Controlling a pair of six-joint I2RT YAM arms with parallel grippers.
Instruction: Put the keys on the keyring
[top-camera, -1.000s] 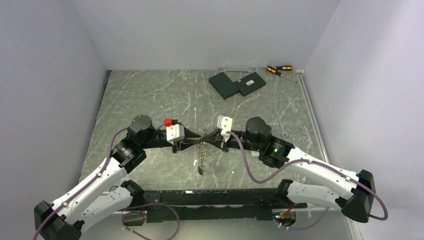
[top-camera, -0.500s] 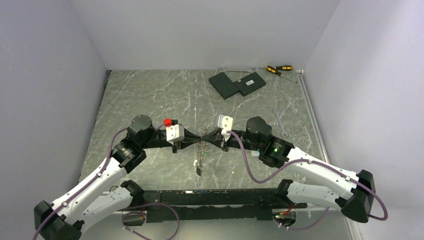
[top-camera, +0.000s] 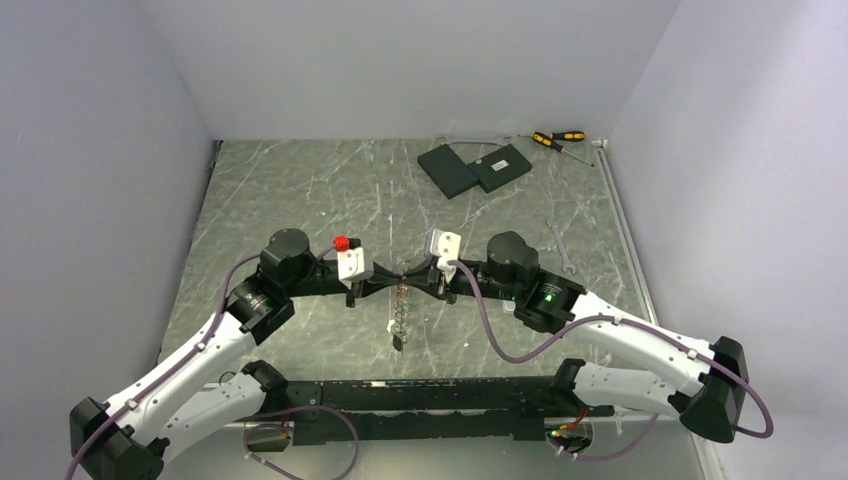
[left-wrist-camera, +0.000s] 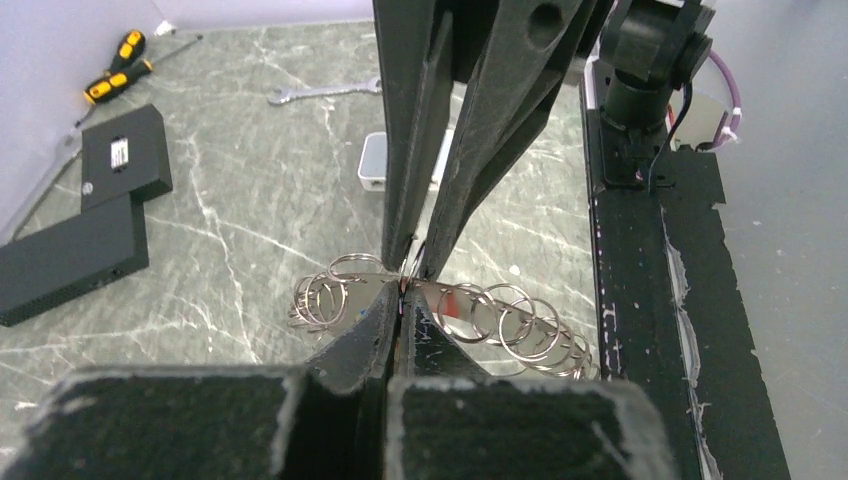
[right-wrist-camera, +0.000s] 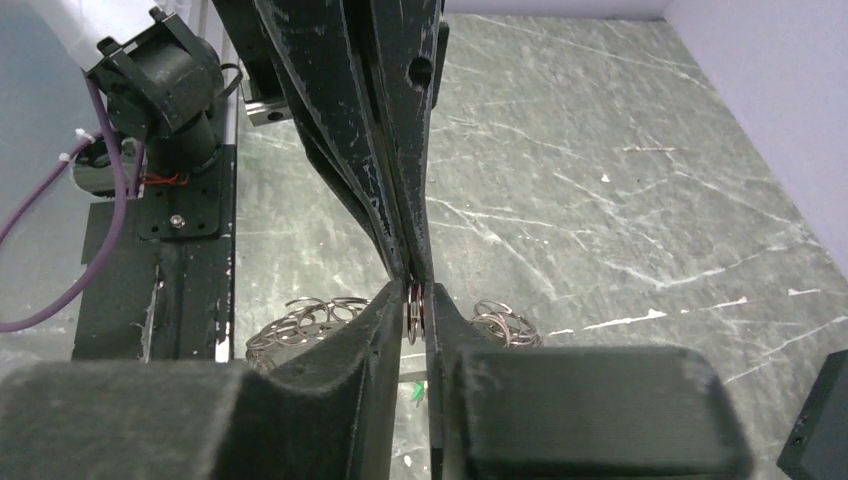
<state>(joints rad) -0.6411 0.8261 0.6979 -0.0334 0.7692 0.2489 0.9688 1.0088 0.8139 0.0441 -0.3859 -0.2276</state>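
Black fingertips meet nose to nose over the middle of the table (top-camera: 300, 200). The left gripper (left-wrist-camera: 400, 308) is pinched right down, and from its own camera a thin loop of wire seems caught at the tips. The right gripper (right-wrist-camera: 415, 312) stands a sliver apart with one ring edge-on in the gap. Whether its pads press that ring I cannot tell.

What they share is the keyring (left-wrist-camera: 505, 318), which looks like a string of linked silver split rings rather than one hoop. From the meeting point it trails toward the near edge, heaped in coils either side of the tips. I can't say if it lies on the table or hangs just clear of it. A red bit (left-wrist-camera: 455, 300) among the coils and a green bit (right-wrist-camera: 414, 394) below the right fingers may be key heads; no keys show plainly.

I'd judge the rings light, springy and slick. Hard wire skids off a flat pad, and each link drags its neighbours, so the lot will swing and tangle. It is best taken by one ring's rim, near its split. Keys that small want holding by the plastic head.

Containers are few: a small white box (left-wrist-camera: 372, 165) peeks out behind the right fingers, contents hidden. Farther off lie a wrench (top-camera: 560, 250), two slabs (top-camera: 475, 168) and screwdrivers (top-camera: 556, 138).
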